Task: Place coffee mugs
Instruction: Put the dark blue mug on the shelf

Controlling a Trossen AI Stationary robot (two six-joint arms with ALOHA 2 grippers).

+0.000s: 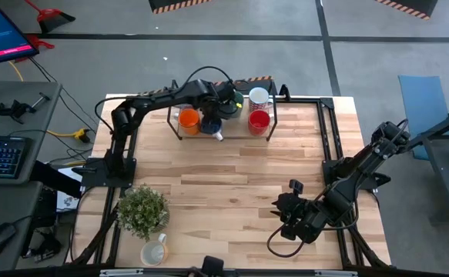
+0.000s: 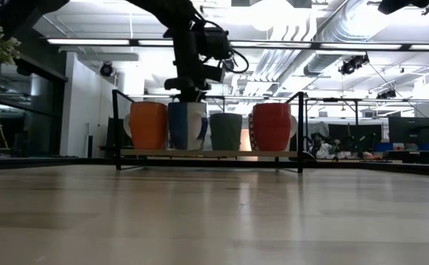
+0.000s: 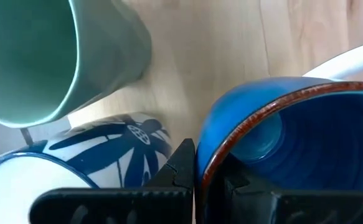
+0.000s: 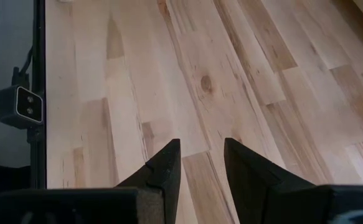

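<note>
A black wire rack [image 1: 176, 115] stands at the table's far edge. On it stand an orange mug [image 1: 189, 119], a blue mug [image 1: 211, 125], a green mug [image 2: 226, 131], a red mug [image 1: 259, 121] and a white mug [image 1: 259, 98]. A white mug with a blue pattern [image 3: 106, 146] stands close beside the blue one [image 3: 281, 143]. My left gripper [image 1: 222, 108] hangs over the rack, shut on the blue mug. A cream mug [image 1: 155, 251] lies at the near left. My right gripper [image 1: 289, 211] hovers open over bare wood at the near right. My left gripper pinches the blue mug's rim [image 3: 201, 163] on the side toward the patterned mug. One finger [image 3: 181, 167] is outside the wall and one [image 3: 234, 186] inside. The fingers come from above, pointing steeply down. The mug [image 2: 187, 125] stands upright, its base level with the other mugs' on the rack.
A potted green plant [image 1: 142, 209] stands at the near left beside the cream mug. Black frame rails [image 1: 328, 131] run along the table's left and right edges. The wood between the rack and the near edge is bare.
</note>
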